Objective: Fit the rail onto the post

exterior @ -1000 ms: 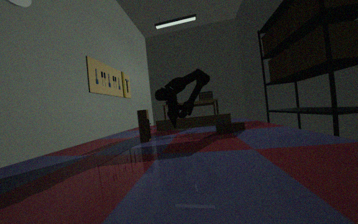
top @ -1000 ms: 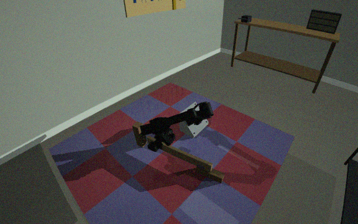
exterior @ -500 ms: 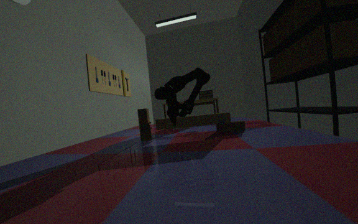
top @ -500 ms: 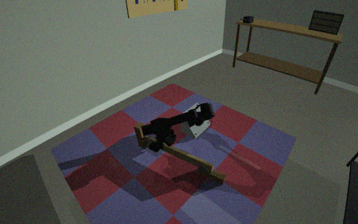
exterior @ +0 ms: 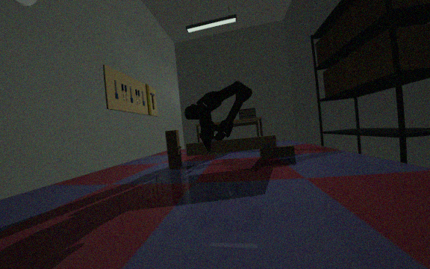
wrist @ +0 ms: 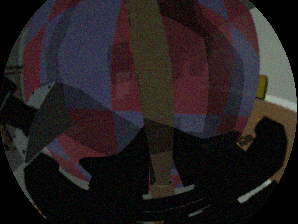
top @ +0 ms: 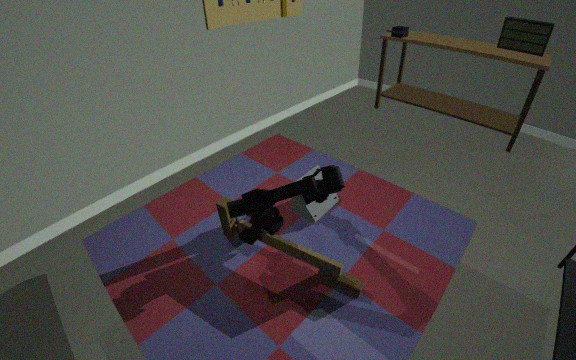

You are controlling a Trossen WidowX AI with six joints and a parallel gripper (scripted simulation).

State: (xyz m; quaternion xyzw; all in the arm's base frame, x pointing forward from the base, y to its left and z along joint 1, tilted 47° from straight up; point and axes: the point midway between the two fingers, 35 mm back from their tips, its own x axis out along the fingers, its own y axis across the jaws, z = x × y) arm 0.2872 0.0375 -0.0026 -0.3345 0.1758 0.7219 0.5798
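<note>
One tall rack (exterior: 401,112) on the right holds brown boxes (exterior: 422,45) above a checkered mat (top: 278,150) (exterior: 237,217) (wrist: 90,60). One black arm (top: 288,191) (exterior: 219,98) has its claw (top: 250,236) (exterior: 208,148) (wrist: 154,125) clenched on one wooden rail (top: 303,254) (exterior: 245,143) (wrist: 152,75), its left end near but apart from one upright post (top: 225,217) (exterior: 172,149) (wrist: 282,112), its right end at one low block (top: 352,284) (exterior: 284,154). Whether it sits in the bracket cannot be told.

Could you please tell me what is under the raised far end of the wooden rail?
Beneath the rail's far end sits the low footboard block. The bracket and their contact are hidden or too dark to make out.
</note>
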